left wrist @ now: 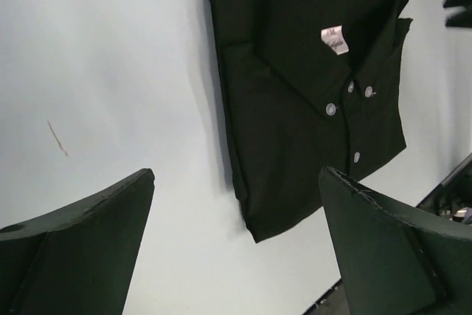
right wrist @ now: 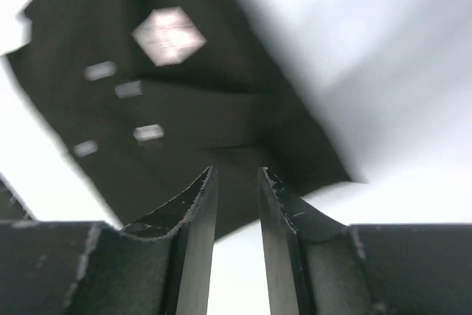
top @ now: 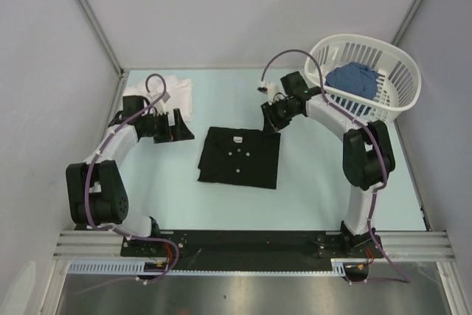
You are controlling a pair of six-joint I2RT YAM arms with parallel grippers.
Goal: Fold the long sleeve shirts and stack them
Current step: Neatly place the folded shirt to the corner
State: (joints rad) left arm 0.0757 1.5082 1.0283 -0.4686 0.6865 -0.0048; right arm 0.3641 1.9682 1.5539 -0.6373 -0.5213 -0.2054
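Black shirt (top: 240,156) folded mid-table, white shirt (top: 181,97) far-left

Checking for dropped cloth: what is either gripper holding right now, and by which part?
Nothing. The left gripper gapes empty; the right gripper, narrowly parted, hangs empty at a corner of the black shirt.

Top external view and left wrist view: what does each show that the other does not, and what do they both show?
Only the top external view shows the white basket holding blue cloth, the white shirt at the far left of the table, and the whole left arm and right arm. Only the left wrist view shows a thin dark mark on the table. Both show the folded black shirt with white buttons and the open, empty left hand.
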